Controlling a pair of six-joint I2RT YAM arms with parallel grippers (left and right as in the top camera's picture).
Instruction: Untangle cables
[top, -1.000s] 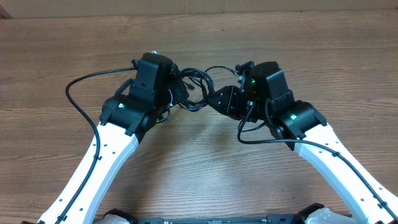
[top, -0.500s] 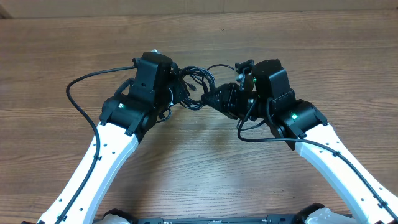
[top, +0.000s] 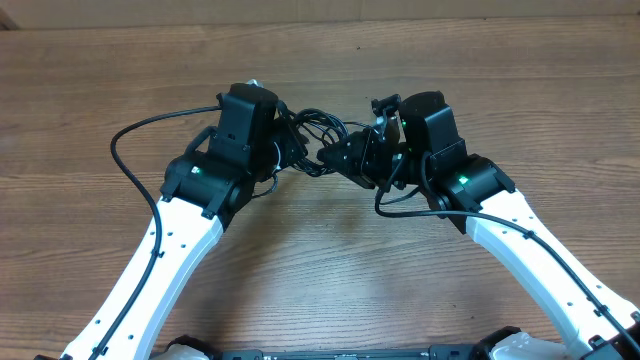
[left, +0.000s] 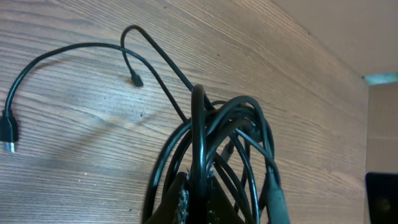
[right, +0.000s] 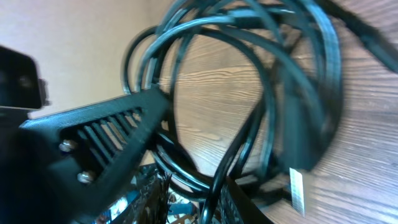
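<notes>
From overhead, the small bundle of thin black cables (top: 318, 130) hangs over the middle of the brown wooden desk (top: 500, 80), toward its far edge. The black left gripper (top: 292, 150) is closed tight on it, and the black right gripper (top: 345, 158) is just beside it. In the left wrist view, two loose strands hang above the desk. In the right wrist view, loops pass around one ribbed finger (right: 106, 134), and I cannot tell if it grips. I think a pull now could catch several loops together and tighten the knot
</notes>
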